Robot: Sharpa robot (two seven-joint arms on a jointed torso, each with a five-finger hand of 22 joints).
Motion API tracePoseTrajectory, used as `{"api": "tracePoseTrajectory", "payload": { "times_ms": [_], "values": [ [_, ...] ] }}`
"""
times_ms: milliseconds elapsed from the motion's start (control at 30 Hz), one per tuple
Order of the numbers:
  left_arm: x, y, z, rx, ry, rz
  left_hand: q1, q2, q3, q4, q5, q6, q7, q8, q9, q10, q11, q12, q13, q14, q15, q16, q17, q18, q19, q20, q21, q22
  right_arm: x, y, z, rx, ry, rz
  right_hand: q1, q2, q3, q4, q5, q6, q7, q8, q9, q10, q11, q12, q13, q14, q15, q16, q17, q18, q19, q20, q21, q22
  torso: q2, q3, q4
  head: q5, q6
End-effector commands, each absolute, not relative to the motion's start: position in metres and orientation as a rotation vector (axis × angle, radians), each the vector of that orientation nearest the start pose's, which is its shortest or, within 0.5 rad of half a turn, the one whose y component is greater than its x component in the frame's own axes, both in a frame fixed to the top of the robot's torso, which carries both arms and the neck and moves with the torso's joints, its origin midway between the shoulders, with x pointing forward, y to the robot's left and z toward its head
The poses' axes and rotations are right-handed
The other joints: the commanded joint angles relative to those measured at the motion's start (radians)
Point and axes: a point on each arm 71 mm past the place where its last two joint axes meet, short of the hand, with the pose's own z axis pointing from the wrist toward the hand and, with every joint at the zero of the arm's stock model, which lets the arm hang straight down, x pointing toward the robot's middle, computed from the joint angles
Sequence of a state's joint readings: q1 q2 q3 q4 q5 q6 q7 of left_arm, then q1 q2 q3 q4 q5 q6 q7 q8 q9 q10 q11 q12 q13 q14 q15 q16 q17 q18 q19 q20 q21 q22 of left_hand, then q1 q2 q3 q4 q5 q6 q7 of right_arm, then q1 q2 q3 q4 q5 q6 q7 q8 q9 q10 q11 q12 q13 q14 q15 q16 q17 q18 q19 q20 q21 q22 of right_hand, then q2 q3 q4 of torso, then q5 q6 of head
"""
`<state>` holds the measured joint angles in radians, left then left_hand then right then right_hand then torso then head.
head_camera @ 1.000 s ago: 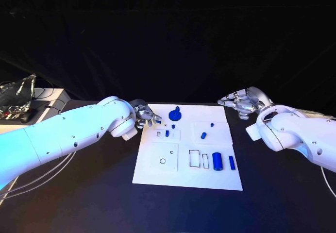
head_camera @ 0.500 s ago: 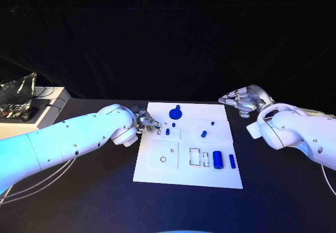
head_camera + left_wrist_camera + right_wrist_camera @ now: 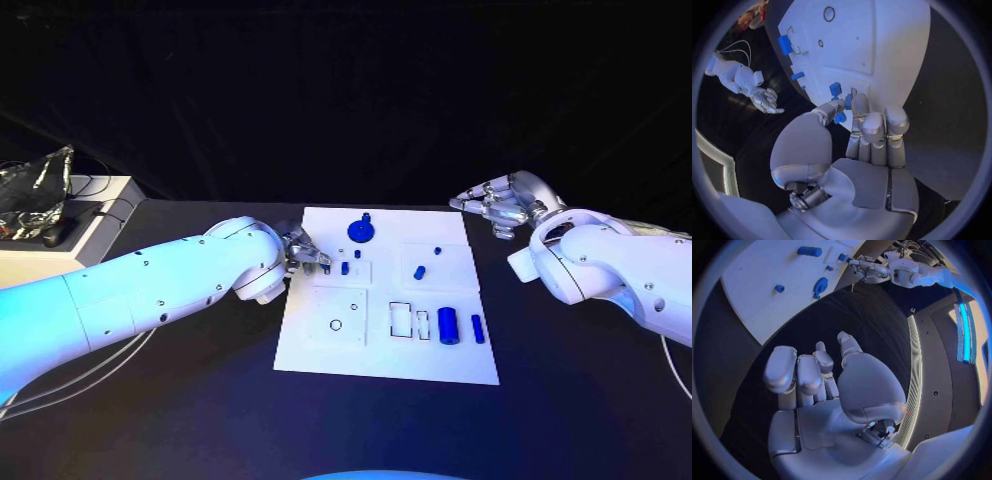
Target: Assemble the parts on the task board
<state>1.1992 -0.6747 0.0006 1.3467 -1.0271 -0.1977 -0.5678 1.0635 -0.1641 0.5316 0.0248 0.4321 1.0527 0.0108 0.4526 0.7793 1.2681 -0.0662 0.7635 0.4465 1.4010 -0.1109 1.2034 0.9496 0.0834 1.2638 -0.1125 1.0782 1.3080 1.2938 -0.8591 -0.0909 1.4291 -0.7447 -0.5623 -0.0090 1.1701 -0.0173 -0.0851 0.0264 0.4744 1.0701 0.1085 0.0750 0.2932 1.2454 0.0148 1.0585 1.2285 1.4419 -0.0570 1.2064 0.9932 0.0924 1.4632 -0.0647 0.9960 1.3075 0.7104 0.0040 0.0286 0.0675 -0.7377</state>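
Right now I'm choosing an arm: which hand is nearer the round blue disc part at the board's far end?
Left. The left hand is beside the disc; the right hand hovers off the board.

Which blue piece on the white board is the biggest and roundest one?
The round blue part at the far end of the task board, disc-shaped with a small stub sticking out. The other blue pieces are a fat cylinder, a thin bar and small pegs.
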Motion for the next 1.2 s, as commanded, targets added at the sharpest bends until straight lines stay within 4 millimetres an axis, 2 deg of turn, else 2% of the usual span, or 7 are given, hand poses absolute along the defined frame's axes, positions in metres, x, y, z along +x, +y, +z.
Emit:
{"api": "tracePoseTrajectory", "payload": {
  "times_ms": [33,333,600,767,1200],
  "values": [
    [0.5197,0.1894,-0.2138,-0.471,2.056,-0.410,0.007,0.006,0.161,-0.158,0.006,0.006,-0.002,0.000,0.001,0.008,-0.002,-0.006,0.001,0.006,-0.002,0.000,0.001,-0.011,0.006,0.002,0.006,0.020,0.5179,-0.2557,-0.1570,0.578,1.511,0.822,-0.004,0.005,-0.005,0.001,0.006,-0.001,0.003,-0.006,-0.001,-0.005,-0.002,-0.002,0.001,-0.001,-0.001,-0.001,0.000,0.005,0.068,-0.007,-0.001,0.135,0.000,-0.0002,-0.0001,-0.001,-0.002],
    [0.5194,0.1874,-0.2147,-0.434,2.061,-0.399,0.014,0.003,0.158,-0.152,0.005,0.006,-0.002,-0.002,0.000,0.008,-0.001,-0.007,0.003,0.006,-0.002,0.001,0.004,-0.012,0.005,0.001,0.005,0.021,0.5177,-0.2558,-0.1570,0.578,1.512,0.822,-0.004,0.005,-0.005,0.001,0.006,-0.001,0.003,-0.006,-0.001,-0.005,-0.002,-0.002,0.001,-0.001,-0.001,-0.001,0.000,0.005,0.068,-0.007,-0.001,0.135,-0.001,-0.0003,0.0008,-0.002,-0.004],
    [0.5198,0.1862,-0.2157,-0.405,2.069,-0.392,0.021,-0.001,0.156,-0.143,0.003,0.006,-0.001,-0.002,0.000,0.007,-0.001,-0.008,0.006,0.006,-0.002,0.000,0.005,-0.012,0.004,0.002,0.003,0.021,0.5175,-0.2561,-0.1570,0.578,1.512,0.822,-0.004,0.005,-0.005,0.001,0.006,-0.001,0.003,-0.006,-0.001,-0.005,-0.002,-0.002,0.001,-0.001,-0.001,-0.001,0.000,0.005,0.068,-0.007,-0.001,0.135,0.000,-0.0002,-0.0009,-0.002,-0.005],
    [0.5201,0.1856,-0.2166,-0.392,2.075,-0.388,0.033,-0.006,0.151,-0.129,0.001,0.005,-0.001,-0.004,-0.002,0.006,0.000,-0.009,0.007,0.006,0.000,-0.003,0.005,-0.011,0.000,0.004,-0.002,0.020,0.5174,-0.2565,-0.1570,0.578,1.512,0.821,-0.004,0.005,-0.005,0.001,0.006,-0.001,0.003,-0.006,-0.001,-0.005,-0.002,-0.002,0.001,-0.001,-0.001,-0.001,0.000,0.005,0.068,-0.007,-0.001,0.135,0.000,-0.0006,0.0008,-0.003,-0.006],
    [0.5214,0.1869,-0.2180,-0.364,2.076,-0.367,0.037,-0.007,0.151,-0.126,-0.001,0.004,0.000,-0.003,-0.002,0.005,0.000,-0.010,0.007,0.006,0.000,-0.003,0.005,-0.010,0.000,0.005,-0.003,0.020,0.5170,-0.2570,-0.1569,0.578,1.513,0.821,-0.004,0.005,-0.005,0.001,0.006,-0.001,0.003,-0.006,-0.001,-0.005,-0.002,-0.002,0.001,-0.001,-0.001,-0.001,0.000,0.005,0.068,-0.007,-0.001,0.135,0.000,-0.0005,0.0004,-0.004,-0.009]
  ]
}}
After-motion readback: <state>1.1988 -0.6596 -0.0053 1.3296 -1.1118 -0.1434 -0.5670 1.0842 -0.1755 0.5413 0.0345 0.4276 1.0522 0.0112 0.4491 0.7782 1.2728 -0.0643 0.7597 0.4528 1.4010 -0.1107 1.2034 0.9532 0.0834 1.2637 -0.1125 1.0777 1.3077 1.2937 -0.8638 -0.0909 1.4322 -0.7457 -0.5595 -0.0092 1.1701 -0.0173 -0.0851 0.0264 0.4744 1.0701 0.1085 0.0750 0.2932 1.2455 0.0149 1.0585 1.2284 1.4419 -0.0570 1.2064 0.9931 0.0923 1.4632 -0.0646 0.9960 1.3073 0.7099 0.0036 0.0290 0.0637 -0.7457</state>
